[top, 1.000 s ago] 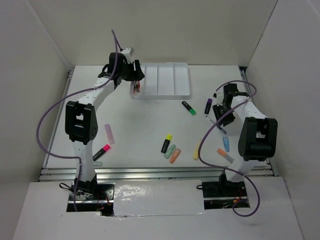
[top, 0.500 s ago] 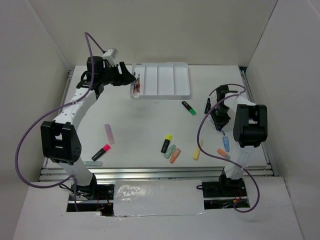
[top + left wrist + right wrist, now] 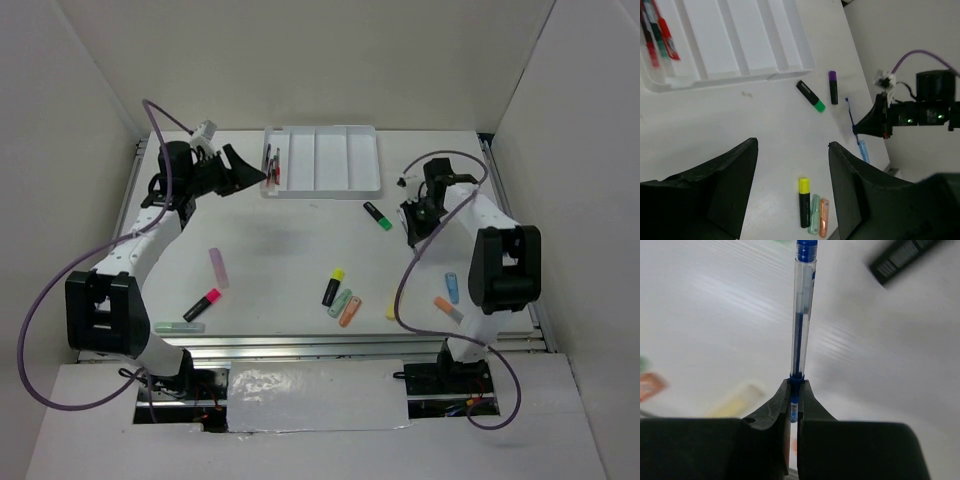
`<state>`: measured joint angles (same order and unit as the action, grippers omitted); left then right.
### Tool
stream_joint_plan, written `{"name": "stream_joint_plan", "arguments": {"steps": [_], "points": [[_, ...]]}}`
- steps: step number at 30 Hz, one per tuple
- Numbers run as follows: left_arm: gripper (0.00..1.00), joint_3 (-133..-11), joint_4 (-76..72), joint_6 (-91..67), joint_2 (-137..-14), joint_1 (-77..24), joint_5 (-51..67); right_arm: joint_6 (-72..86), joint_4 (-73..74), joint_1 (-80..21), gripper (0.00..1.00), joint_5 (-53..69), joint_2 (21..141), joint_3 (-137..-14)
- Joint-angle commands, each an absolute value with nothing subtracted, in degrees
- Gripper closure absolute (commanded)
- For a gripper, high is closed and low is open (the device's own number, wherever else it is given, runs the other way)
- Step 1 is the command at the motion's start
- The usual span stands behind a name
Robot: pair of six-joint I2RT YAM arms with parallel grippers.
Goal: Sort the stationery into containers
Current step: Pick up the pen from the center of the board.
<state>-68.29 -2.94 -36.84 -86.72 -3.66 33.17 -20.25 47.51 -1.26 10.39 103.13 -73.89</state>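
Black right gripper (image 3: 794, 390) pinches the blue pen (image 3: 802, 315) by its near end, over the table's (image 3: 290, 250) right side; light, stiff and slick, it may swivel, so mid-barrel seems surer. Farther off, the left gripper (image 3: 792, 165) hangs spread near the white tray (image 3: 740, 80)

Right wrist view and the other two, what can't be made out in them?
Right wrist view: the blue pen runs off the top edge; the black highlighter behind it is blurred, its label unreadable.
Top view: that pen in the right gripper is only a thin pale sliver.
Left wrist view: the red pens in the tray are cut by the top edge; the left gripper hides the near table.
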Motion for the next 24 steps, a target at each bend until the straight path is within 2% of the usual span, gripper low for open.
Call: {"name": "stream_joint_plan", "arguments": {"steps": [1,2,5,9,16,24], "points": [[0.3,-61.6,-12.0,-45.2,-83.3,-5.9,38.1,-14.1,44.3,-6.2,1.0,29.1,91.9,-74.7],[0.3,-60.1,-14.0,-48.5,-82.9,-6.4,39.3,-12.1,43.0,-8.2,1.0,35.2,90.8,-74.2],[0.3,-54.0,-25.7,-56.0,-82.4,-8.6,41.0,-4.7,36.6,-11.3,1.0,42.9,88.1,-73.3],[0.32,-50.8,-34.1,-56.3,-81.7,-14.1,39.6,-3.1,36.7,-17.8,1.0,50.4,89.8,-76.1],[0.44,-53.5,-31.2,-50.5,-83.2,-24.3,38.5,2.7,31.6,-22.2,1.0,56.2,90.6,-79.0],[0.55,-55.1,-31.1,-50.5,-85.6,-26.2,38.7,3.4,31.6,-23.6,1.0,57.3,91.3,-79.3]]}}
